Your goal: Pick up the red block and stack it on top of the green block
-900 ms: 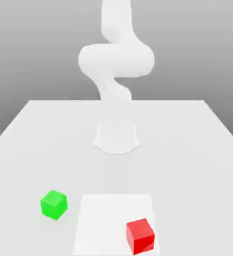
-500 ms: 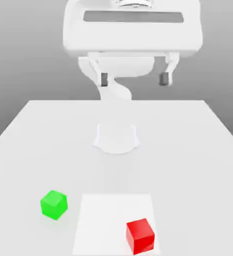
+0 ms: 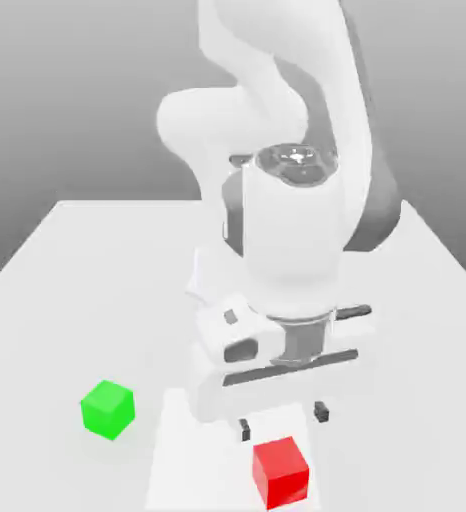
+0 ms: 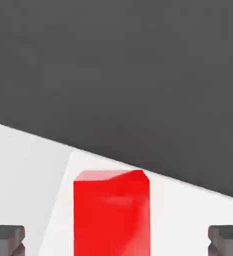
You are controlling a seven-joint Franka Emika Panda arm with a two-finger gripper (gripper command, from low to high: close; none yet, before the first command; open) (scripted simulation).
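Red block (image 3: 281,472) sat on the white table (image 3: 67,300), just below the gripper (image 3: 282,422) and slightly nearer the camera than its fingertips. From the hand view, the cube (image 4: 111,212) lay between the two dark fingertips (image 4: 6,239), each standing well clear of its sides, so the jaws were wide open and held nothing. A cube has no long axis; its faces looked roughly square to the fingers, though slightly turned. The move ahead was probably a short straight descent. The green block (image 3: 107,408) rested apart, toward the exterior view's left. Half a second earlier the hand had hung high above the table; neither block had shifted.
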